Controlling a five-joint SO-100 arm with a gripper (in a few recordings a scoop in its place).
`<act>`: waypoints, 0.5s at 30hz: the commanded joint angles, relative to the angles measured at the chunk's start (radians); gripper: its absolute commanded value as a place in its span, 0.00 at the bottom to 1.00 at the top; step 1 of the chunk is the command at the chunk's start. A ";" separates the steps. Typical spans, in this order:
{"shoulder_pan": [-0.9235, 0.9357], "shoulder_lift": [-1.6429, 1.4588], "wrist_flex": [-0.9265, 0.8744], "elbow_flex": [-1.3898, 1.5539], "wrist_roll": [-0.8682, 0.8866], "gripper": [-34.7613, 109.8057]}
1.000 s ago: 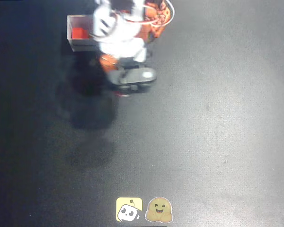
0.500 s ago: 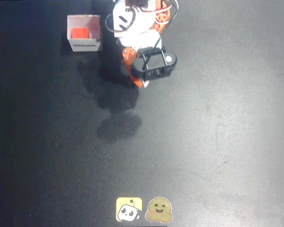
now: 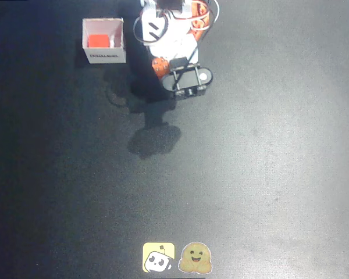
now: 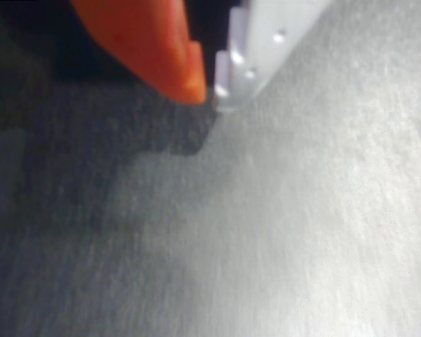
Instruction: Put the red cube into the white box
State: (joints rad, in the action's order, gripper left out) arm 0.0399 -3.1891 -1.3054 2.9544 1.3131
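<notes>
Overhead view: the cube (image 3: 99,40) lies inside the box (image 3: 104,56), near the top left of the dark desk (image 3: 267,163).

The cube is bright red and rests on the box floor, toward its left half; the box is white, open at the top, with a line of dark print on its near wall. Just right of the box stands the arm (image 3: 174,35), white and orange, folded over its base, well apart from the cube. In the wrist view the end effector (image 4: 209,93) hangs above bare desk, its orange finger (image 4: 154,42) and white finger (image 4: 266,42) pressed together at the tips, nothing between them. Two stickers (image 3: 177,257) sit at the desk's bottom edge.
</notes>
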 commanded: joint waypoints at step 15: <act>0.006 -0.008 -0.020 0.000 0.101 0.24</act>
State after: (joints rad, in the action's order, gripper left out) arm 0.0368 -3.1922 -1.3162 2.9544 1.3560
